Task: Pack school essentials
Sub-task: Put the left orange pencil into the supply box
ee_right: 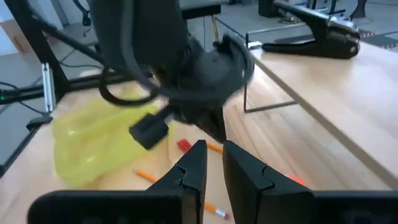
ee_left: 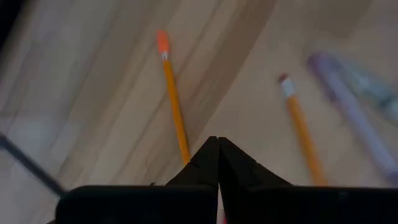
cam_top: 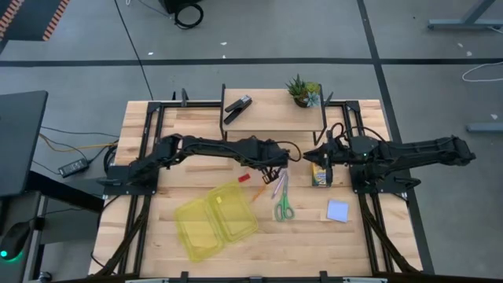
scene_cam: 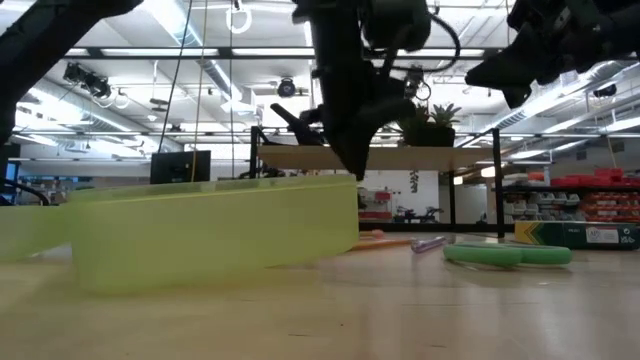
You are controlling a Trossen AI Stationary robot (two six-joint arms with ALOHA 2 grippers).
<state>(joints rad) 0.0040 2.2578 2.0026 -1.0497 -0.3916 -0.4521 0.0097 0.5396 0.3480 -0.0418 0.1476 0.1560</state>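
Where the table carries the open yellow case at front left, bare wood runs along its front edge and around the notepad at front right.

Left gripper: hangs above mid-table behind the case, over the pencils; fingers pressed together with nothing seen between them.

Right gripper: raised over the box, fingers slightly apart, empty.

Pencil: flat on the wood, a second pencil beside it, apart.

Pen: just beyond the second pencil.

Eraser: at the case's rear corner.

Scissors: right of the case, clear of it.

Shelf: along the rear edge, bearing stapler and plant.
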